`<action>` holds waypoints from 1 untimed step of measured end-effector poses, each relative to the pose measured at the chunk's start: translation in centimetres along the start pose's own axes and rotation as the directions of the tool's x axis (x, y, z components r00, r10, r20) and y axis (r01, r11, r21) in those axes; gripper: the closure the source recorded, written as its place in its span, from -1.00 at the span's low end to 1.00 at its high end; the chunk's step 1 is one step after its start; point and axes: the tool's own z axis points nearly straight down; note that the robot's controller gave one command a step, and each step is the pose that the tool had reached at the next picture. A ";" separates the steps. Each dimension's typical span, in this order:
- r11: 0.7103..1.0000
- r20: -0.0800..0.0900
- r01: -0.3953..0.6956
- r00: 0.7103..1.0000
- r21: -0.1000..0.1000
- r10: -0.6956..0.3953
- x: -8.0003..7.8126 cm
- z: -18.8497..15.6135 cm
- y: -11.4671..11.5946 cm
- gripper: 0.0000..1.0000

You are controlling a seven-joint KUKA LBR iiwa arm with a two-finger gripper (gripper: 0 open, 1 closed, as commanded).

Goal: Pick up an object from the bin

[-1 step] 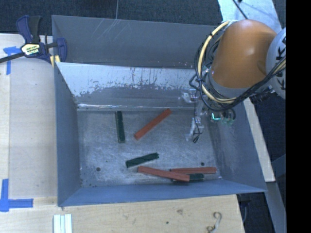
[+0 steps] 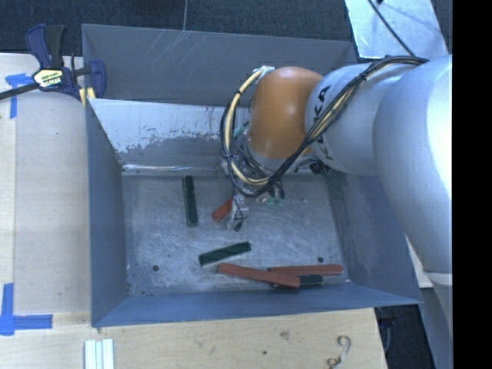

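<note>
Hand point(image 2: 238, 218) is low over the bin point(image 2: 108, 229) floor, mid-floor and nearer the back wall than the front edge. Can't tell how far open it is, or whether it has hold of anything.

Closest thing is a small orange-red piece point(image 2: 222, 212), just beside the hand on the side toward the bin's left wall, possibly touching. It's short, with its long axis roughly diagonal. My guess is that's the target, and the hand needs a slight shift toward the left wall to centre on it.

- **Dark green stick point(image 2: 190, 201):** further left, axis running back-to-front.
- **Dark green bar point(image 2: 225, 254):** lies toward the front edge.
- **Red-brown sticks point(image 2: 257, 275):** along the front wall, well apart from the hand.
</note>
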 end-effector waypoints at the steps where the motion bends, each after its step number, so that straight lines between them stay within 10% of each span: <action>1: 0.946 0.005 0.325 0.946 0.002 -0.325 0.7 -3.3 -1.1 -1.00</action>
